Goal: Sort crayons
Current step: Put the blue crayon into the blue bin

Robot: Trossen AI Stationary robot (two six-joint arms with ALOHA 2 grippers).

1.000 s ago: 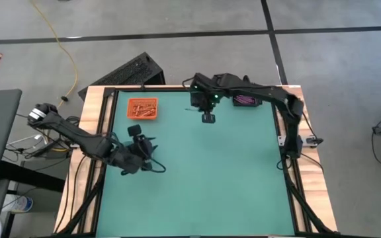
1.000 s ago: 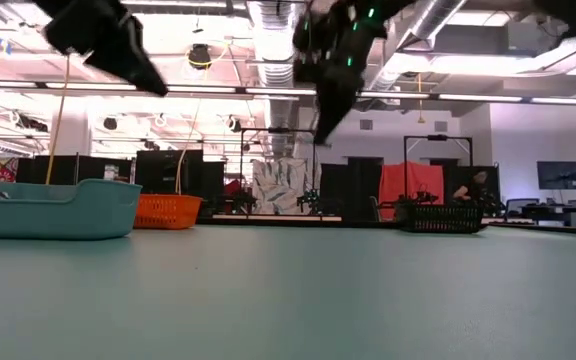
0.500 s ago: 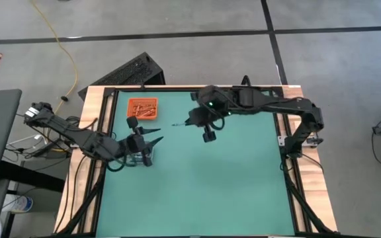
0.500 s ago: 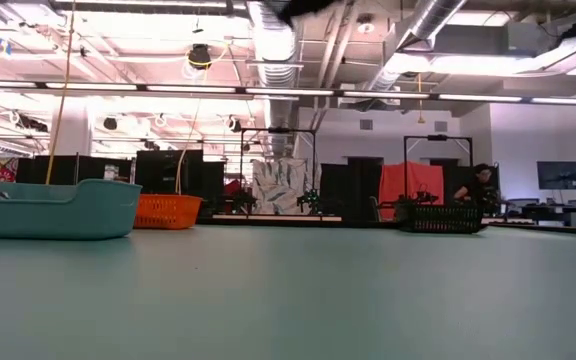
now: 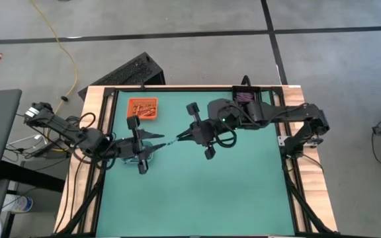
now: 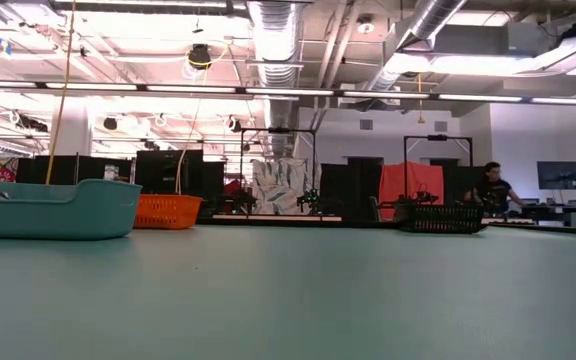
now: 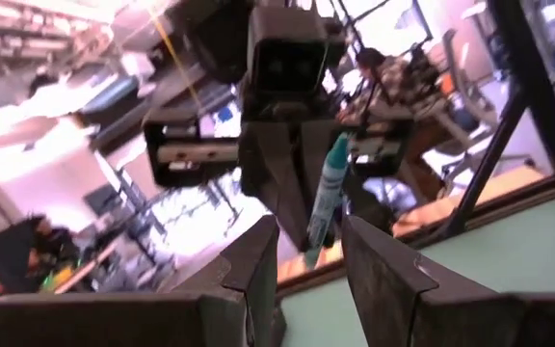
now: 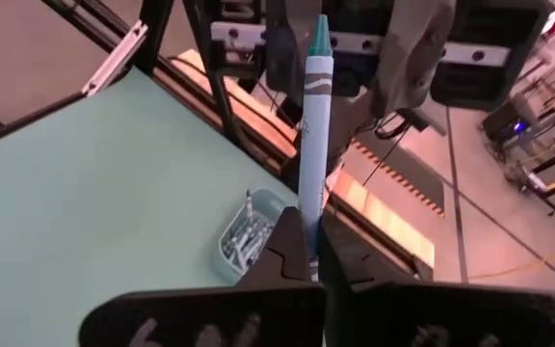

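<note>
Handover in mid-air over the tabletop [image 5: 243, 192], left of centre. Right end effector [image 5: 185, 135] is clamped on the blue-grey crayon [image 8: 311, 135], tip pointing away from it toward 9 o'clock. Left end effector [image 5: 156, 142] faces it from the 9 o'clock side, fingers [image 7: 258, 265] spread apart, crayon tip still just short of them, not yet gripped. Crayon's long axis runs roughly along the 3-to-9 line between the two end effectors, so the left arm is the receiver. Orange tray [image 5: 142, 108] of crayons sits at 11 o'clock, black tray [image 5: 245, 98] with purple ones at 1 o'clock. No readable writing on the crayon wrapper.
</note>
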